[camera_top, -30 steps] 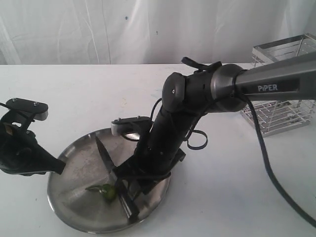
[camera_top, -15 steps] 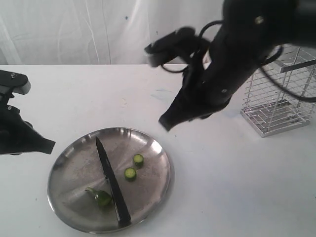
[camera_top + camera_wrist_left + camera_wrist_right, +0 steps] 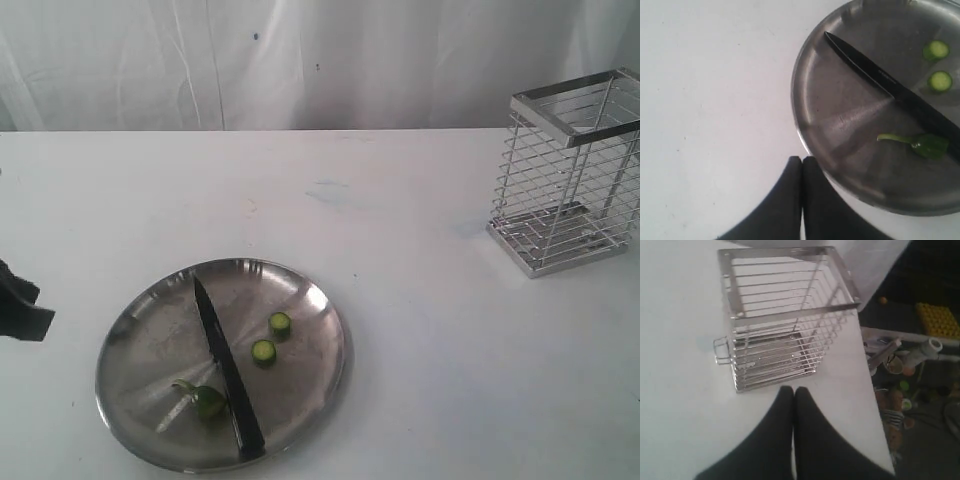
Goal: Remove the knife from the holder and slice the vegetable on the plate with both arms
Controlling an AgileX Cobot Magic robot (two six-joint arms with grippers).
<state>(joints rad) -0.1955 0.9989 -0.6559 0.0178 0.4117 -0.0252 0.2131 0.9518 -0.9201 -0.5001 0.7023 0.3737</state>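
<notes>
The knife (image 3: 224, 365) (image 3: 890, 91) lies flat across the steel plate (image 3: 310, 300) (image 3: 840, 145), black handle toward the front rim. The vegetable (image 3: 205, 400) (image 3: 926, 144), a dark-green stub with its stem, rests beside the blade, and two cut rounds (image 3: 271, 338) (image 3: 938, 65) lie on the blade's other side. My left gripper (image 3: 25, 315) (image 3: 801, 160) is shut and empty, just off the plate's left rim. My right gripper (image 3: 793, 390) is shut and empty, high over the table, facing the wire holder (image 3: 570, 180) (image 3: 780, 320), and out of the exterior view.
A white curtain hangs behind the white table. In the right wrist view the table's edge (image 3: 875, 405) runs just past the holder, with clutter on the floor (image 3: 905, 365) beyond it.
The right arm let go of the knife, lifted off the plate and swung out of the exterior view toward the holder. The left arm drew back to the left edge.
</notes>
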